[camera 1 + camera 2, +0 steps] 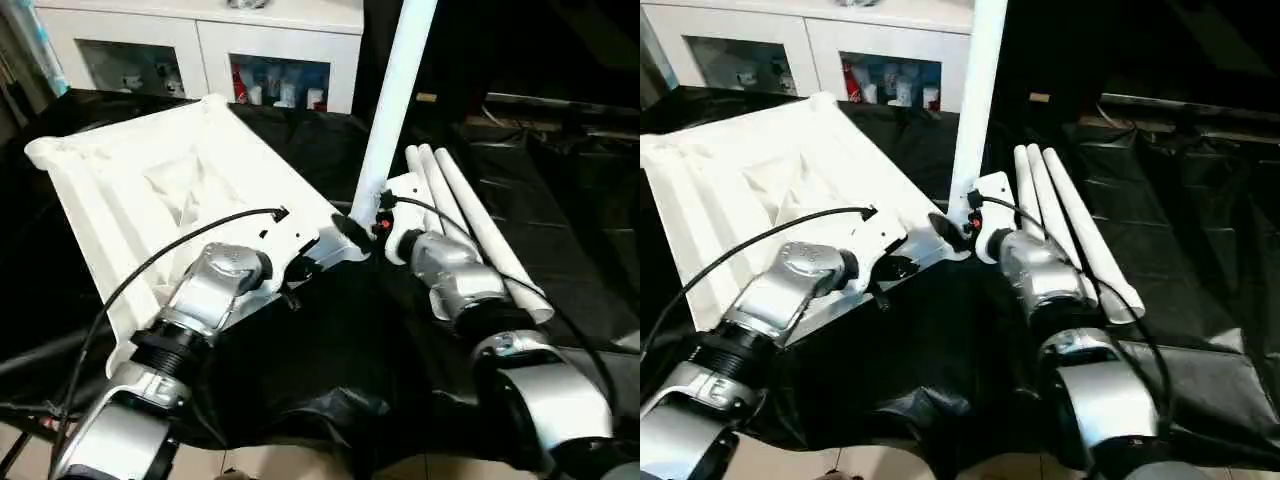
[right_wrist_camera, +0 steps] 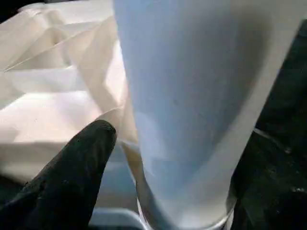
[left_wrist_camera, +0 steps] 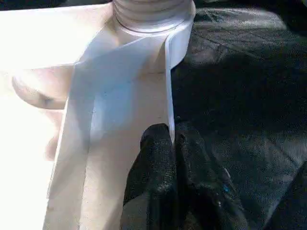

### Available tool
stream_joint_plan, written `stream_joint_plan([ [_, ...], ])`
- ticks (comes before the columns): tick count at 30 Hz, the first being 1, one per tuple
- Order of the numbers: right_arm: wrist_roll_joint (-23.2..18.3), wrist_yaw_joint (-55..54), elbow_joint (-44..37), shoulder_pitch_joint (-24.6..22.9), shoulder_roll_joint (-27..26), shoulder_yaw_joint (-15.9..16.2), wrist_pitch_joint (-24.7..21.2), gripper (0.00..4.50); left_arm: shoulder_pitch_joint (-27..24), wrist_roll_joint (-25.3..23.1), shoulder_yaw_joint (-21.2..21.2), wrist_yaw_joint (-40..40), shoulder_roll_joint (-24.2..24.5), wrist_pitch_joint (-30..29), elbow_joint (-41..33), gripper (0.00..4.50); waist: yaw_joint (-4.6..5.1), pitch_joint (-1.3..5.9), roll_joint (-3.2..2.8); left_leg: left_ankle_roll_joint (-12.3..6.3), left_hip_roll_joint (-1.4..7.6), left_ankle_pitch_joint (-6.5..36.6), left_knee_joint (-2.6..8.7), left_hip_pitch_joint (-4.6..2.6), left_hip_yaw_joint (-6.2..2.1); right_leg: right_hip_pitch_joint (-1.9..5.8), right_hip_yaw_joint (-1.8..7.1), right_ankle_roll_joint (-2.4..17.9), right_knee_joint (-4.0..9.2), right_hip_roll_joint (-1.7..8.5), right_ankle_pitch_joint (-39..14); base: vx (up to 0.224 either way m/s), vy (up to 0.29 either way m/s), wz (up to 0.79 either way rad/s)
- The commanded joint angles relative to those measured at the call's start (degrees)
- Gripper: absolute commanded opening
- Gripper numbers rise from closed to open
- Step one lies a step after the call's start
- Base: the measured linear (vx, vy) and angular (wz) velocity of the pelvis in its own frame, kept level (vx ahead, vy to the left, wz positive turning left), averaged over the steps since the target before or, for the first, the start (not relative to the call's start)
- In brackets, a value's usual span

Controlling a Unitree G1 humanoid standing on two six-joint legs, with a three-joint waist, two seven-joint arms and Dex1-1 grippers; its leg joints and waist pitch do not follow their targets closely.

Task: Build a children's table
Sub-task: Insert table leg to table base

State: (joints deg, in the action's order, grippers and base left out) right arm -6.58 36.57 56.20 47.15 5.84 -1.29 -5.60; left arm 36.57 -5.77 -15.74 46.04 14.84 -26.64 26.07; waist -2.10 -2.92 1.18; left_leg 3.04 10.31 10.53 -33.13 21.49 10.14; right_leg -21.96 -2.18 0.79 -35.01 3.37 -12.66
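The white tabletop (image 1: pixel 150 190) lies upside down on the black cloth, ribbed underside up. One white leg (image 1: pixel 395 100) stands upright in the corner socket nearest my arms. Three more legs (image 1: pixel 470 220) lie side by side to the right of it. My left gripper (image 1: pixel 292 272) is shut on the thin rim of the tabletop's near edge (image 3: pixel 169 86), just short of that socket (image 3: pixel 148 12). My right gripper (image 1: pixel 362 228) is open at the foot of the upright leg (image 2: pixel 192 96). One black finger (image 2: pixel 86 148) stands a little apart from the tube; the other is hidden.
A white cabinet with glass doors (image 1: pixel 200 40) stands behind the tabletop. Black cloth (image 1: pixel 330 330) covers the work surface, and its folds hang over the near edge. Cables run along both silver forearms.
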Motion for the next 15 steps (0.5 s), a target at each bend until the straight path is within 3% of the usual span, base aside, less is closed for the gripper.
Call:
stream_joint_plan([
  [1, 0.6, 5.0, -0.4, -2.0, -0.5, 3.2, -3.0, 3.85, 0.9, 1.7, -0.9, 2.0, -0.6, 3.4, -2.7, 0.0, -0.33, 3.56, -1.01, -3.77, 3.24, 5.7, 3.54, -0.9, -0.84, 2.68, 2.44, 17.2, 2.92, 4.89, 7.0, 0.0, 0.0, 0.0],
  [4, 1.0, 10.5, -4.8, -3.8, 1.9, 5.0, -4.5, 3.85, 0.3, 2.3, -0.9, 4.0, 0.4, 4.2, -3.1, 0.0, -0.55, 3.53, -0.81, -4.81, 3.21, 4.8, 3.42, -0.85, -0.81, 2.83, 2.37, 17.5, 2.84, 4.86, 8.2, 0.0, 0.0, 0.0],
  [5, 1.3, 13.0, -6.9, -4.7, 3.1, 6.1, -5.1, 3.85, 0.1, 2.5, -1.0, 4.8, 0.9, 4.4, -3.1, 0.0, -0.72, 3.56, -1.14, -5.05, 3.23, 4.6, 3.31, -0.89, -0.84, 2.83, 2.38, 17.6, 2.78, 4.95, 8.5, 0.0, 0.0, 0.0],
  [7, 1.6, 15.9, -9.6, -6.0, 4.8, 7.5, -5.8, 3.85, -0.2, 2.7, -1.1, 6.1, 1.6, 5.2, -3.0, 0.0, -0.96, 3.56, -0.97, -5.5, 3.23, 4.1, 3.23, -0.88, -0.8, 2.92, 2.34, 17.5, 2.7, 4.79, 9.3, 0.0, 0.0, 0.0],
  [11, 2.4, 19.3, -12.2, -7.9, 7.8, 9.2, -6.3, 3.85, -1.1, 3.8, -1.5, 10.3, 3.3, 7.5, -3.9, 0.0, -1.5, 3.5, -1.19, -4.94, 3.36, 4.6, 3.25, -1.06, -0.76, 2.77, 2.25, 17.6, 2.77, 4.86, 7.5, 0.0, 0.0, 0.0],
  [15, 3.2, 21.5, -14.1, -9.4, 9.8, 10.2, -6.5, 3.85, -2.5, 5.5, -2.3, 16.0, 5.3, 10.0, -6.0, 0.0, -1.73, 3.69, -1.37, -4.62, 3.34, 3.9, 3.0, -1.1, -0.63, 2.76, 2.18, 18.1, 2.5, 4.73, 9.2, 0.0, 0.0, 0.0],
])
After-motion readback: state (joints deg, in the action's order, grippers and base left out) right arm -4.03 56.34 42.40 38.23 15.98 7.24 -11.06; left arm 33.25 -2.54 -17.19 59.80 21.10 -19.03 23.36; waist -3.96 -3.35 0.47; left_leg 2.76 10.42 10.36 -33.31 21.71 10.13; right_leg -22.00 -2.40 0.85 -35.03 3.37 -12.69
